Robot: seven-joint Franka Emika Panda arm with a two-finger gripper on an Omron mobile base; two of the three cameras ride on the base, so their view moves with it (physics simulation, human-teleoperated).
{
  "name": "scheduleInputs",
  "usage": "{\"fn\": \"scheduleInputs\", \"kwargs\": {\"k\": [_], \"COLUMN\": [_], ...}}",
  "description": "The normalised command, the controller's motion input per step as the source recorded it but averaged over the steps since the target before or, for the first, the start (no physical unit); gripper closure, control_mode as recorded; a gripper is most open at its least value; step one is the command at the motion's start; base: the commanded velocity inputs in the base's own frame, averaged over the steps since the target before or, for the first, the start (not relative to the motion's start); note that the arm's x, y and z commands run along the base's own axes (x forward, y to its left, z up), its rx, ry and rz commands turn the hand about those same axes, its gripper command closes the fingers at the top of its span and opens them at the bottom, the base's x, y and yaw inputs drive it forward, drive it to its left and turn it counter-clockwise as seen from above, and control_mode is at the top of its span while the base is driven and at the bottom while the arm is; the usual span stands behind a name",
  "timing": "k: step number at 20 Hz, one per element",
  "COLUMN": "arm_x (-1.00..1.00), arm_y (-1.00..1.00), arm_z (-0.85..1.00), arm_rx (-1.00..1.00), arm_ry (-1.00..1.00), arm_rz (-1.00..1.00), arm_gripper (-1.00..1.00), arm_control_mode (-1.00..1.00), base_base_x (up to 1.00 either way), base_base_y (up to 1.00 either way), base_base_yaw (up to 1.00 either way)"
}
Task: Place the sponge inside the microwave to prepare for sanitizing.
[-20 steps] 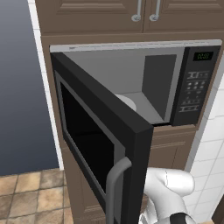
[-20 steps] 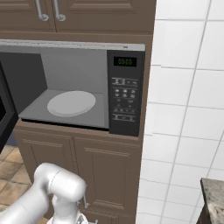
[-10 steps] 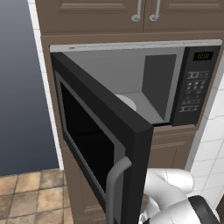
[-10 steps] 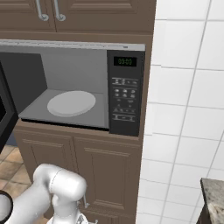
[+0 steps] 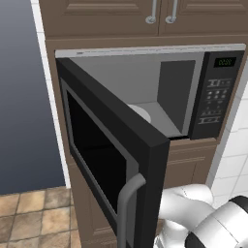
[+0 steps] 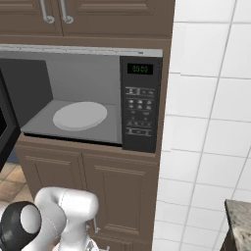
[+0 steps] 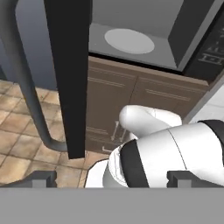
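The microwave is black with a smooth grey inside and a round pale plate; display reads 00:00. The end effector is open, holding nothing.

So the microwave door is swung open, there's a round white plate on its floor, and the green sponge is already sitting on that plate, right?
Not quite. The microwave door is open and the round white plate lies on its floor, but the plate is bare: no sponge lies on it, as the right base view shows plainly. The rest of what you said holds.
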Motion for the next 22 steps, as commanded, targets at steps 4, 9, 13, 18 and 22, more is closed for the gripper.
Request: {"fn": "scheduleInputs", "kwargs": {"k": [4,9,13,18,22], "arm_x": [0.17,0.24,0.31,0.32,0.36], "arm_y": [-0.83,-0.9,-0.93,-0.87,-0.61], "arm_z": [-0.03,0.0,0.0,0.0,0.0], "arm_rx": [0.05,0.09,0.07,0.04,0.11], "arm_ry": [0.07,0.05,0.09,0.09,0.0], "arm_rz": [0.13,0.13,0.12,0.14,0.11], "arm_gripper": [-1.0,-1.0,-1.0,-1.0,-1.0], "arm_control_mode": [-1.0,-1.0,-1.0,-1.0,-1.0], "base_base_x": [0.0,0.0,0.0,0.0,0.0], "base_base_y": [0.0,0.0,0.0,0.0,0.0], "base_base_yaw": [0.0,0.0,0.0,0.0,0.0]}}
